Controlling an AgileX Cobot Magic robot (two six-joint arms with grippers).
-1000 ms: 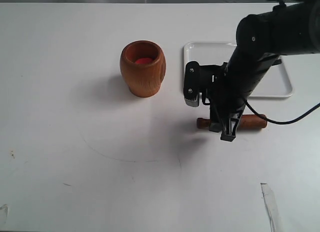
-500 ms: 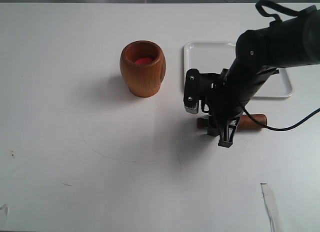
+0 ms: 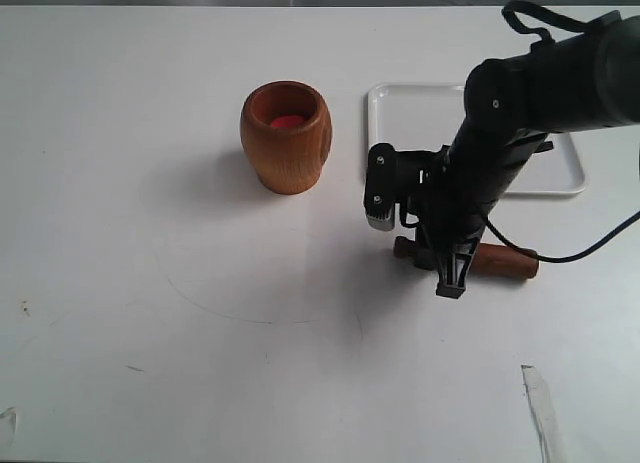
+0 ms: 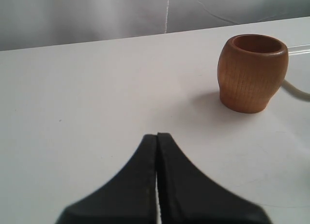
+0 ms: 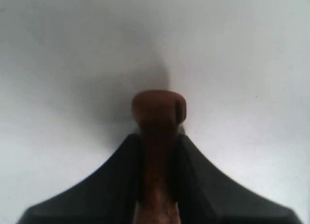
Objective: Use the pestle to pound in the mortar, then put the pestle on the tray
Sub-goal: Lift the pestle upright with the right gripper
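**Right arm just dropped down and got hold of the pestle**

Compared with a second ago, the right fingers [image 5: 111,180] have come lower. The pestle [image 3: 500,261] has swung a little with them, so its thick end now sits a bit further from the tray [image 3: 400,98].

The wrist camera shows the fingers clamped on the thin neck, one on each side and pressed right against the wood. The little knob pokes out just past the tips. I think that's on purpose: the knob stops the pestle sliding out of the grip, and the fat end stays free behind the fingers for the pounding. As far as I can tell the pestle is still lying on the tabletop [image 3: 150,333], not lifted yet.

The mortar [image 3: 286,135] stands upright with its mouth open to the top. It's well clear of the fingers, out past the knob end, so there's a lift, a carry and a tip-up still to do. The tray is just beside the fingers, which makes for a short trip at the end.

The left fingers [image 4: 135,185] are pressed together on nothing. They hang over bare tabletop with the mortar out ahead of them, so they look parked to me.

No pounding has started, so it's early in the job.
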